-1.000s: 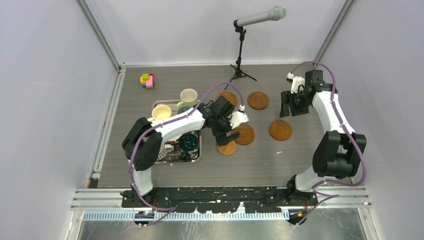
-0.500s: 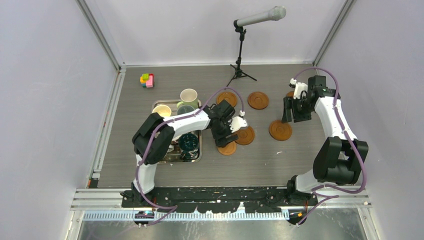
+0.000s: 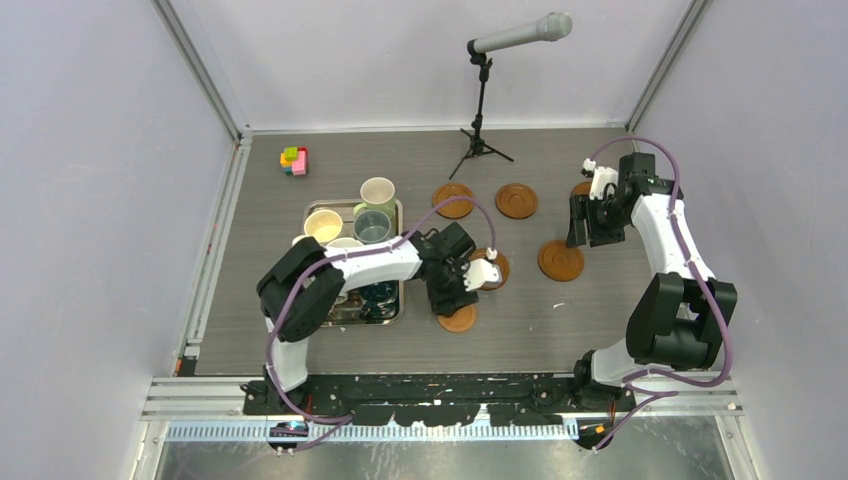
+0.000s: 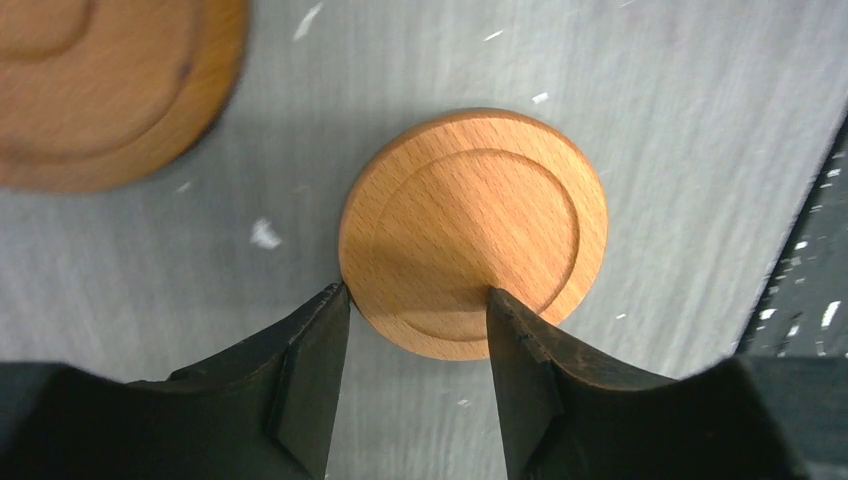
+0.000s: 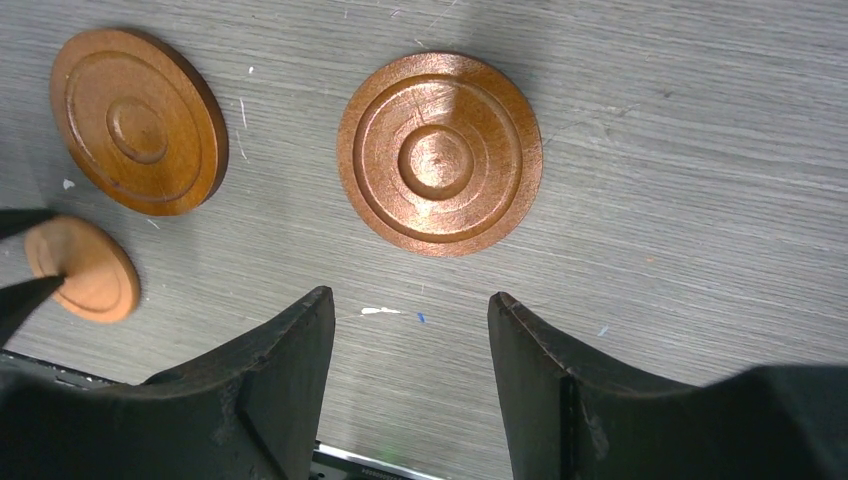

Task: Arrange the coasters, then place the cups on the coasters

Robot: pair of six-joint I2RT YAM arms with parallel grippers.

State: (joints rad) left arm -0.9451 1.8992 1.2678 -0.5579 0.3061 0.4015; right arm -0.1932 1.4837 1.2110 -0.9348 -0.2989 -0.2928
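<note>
A small light wooden coaster [image 4: 473,232] lies flat on the table. My left gripper [image 4: 418,300] is at its near rim, jaws apart: one fingertip touches its left edge, the other overlaps its face. From above this coaster [image 3: 458,318] sits just below the left gripper [image 3: 450,293]. Other coasters [image 3: 516,200] [image 3: 454,199] [image 3: 560,260] lie spread out, one [image 3: 492,266] half hidden by the left wrist. My right gripper [image 5: 410,310] hangs open and empty above the table near a dark ringed coaster [image 5: 440,152]. Cups stand at the steel tray [image 3: 392,320]: pale green [image 3: 377,192], cream [image 3: 323,225], grey-blue [image 3: 371,226], dark teal [image 3: 378,292].
A microphone on a tripod [image 3: 480,130] stands at the back centre. A small coloured block toy [image 3: 294,160] sits at the back left. Frame rails and walls close in both sides. Another brown disc [image 3: 582,187] peeks out behind the right arm.
My left gripper has come toward the near edge while narrowing, and the light coaster has slid nearer with it. The right gripper dropped slightly toward the coaster by it, then held.
</note>
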